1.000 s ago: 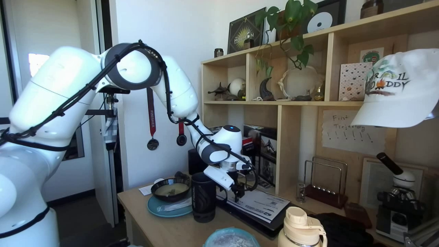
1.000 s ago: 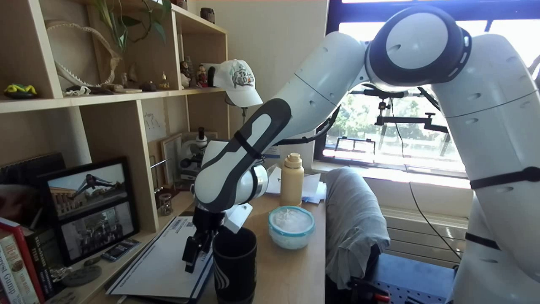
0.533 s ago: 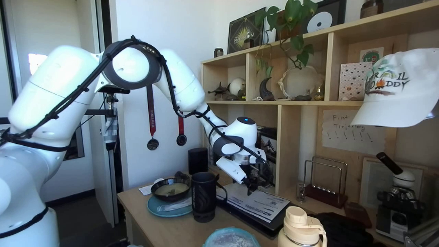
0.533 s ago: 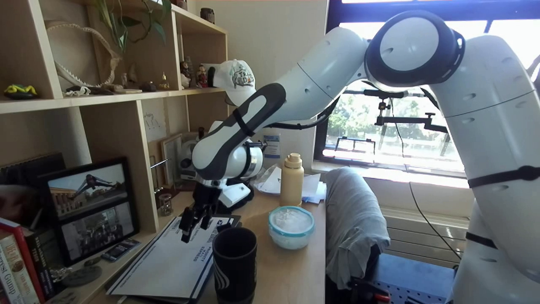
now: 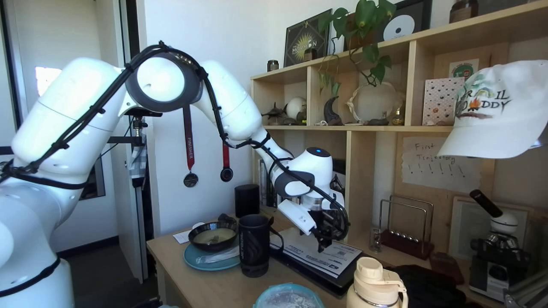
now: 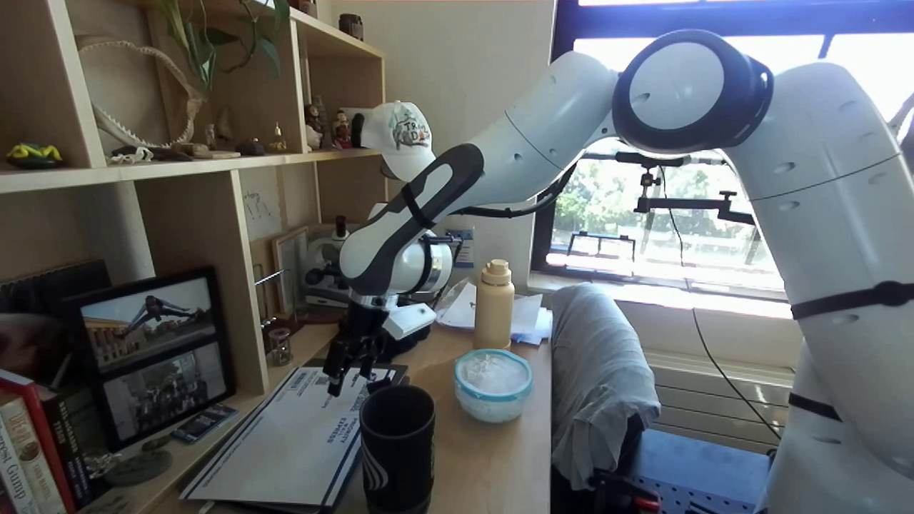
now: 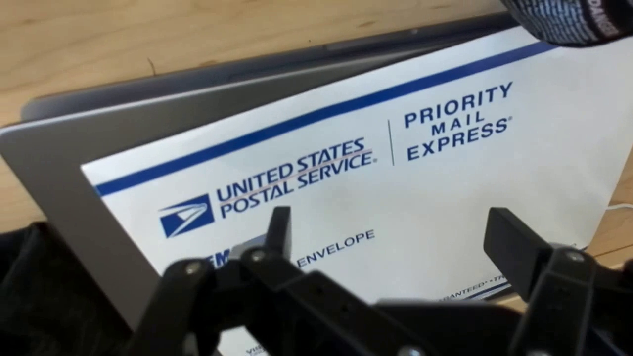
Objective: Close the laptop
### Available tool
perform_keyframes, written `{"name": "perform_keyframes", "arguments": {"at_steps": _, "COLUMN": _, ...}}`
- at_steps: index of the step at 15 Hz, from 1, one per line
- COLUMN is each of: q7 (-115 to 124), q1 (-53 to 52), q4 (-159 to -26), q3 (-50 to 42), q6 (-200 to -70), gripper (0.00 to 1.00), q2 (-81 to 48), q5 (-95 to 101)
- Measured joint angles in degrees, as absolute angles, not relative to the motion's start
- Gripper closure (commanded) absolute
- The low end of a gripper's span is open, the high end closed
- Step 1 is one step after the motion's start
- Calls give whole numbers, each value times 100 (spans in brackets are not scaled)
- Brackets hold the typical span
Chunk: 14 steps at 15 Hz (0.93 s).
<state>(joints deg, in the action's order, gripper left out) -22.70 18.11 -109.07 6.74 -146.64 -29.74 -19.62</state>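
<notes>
My claw (image 7: 390, 217), spread wide and holding nothing, hovers over the envelope (image 7: 425, 198). That covers much of the laptop (image 7: 76, 205), which lies toward the edge of the surface (image 6: 489, 457) by the shelf (image 6: 247, 285). It looks already folded flat, so I'd press lightly only if a gap remains, then rise straight, clear of the mug (image 6: 397, 450).
</notes>
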Motion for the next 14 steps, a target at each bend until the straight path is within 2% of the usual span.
{"name": "perform_keyframes", "arguments": {"at_steps": 8, "q7": -2202, "q1": 1731, "q4": -10908, "q3": 533, "q6": -14719, "gripper": 0, "q2": -3112, "q5": -1789}}
{"name": "perform_keyframes", "arguments": {"at_steps": 14, "q7": -2189, "q1": 1340, "q4": -10838, "q3": 374, "q6": -14691, "gripper": 0, "q2": -2595, "q5": -1045}}
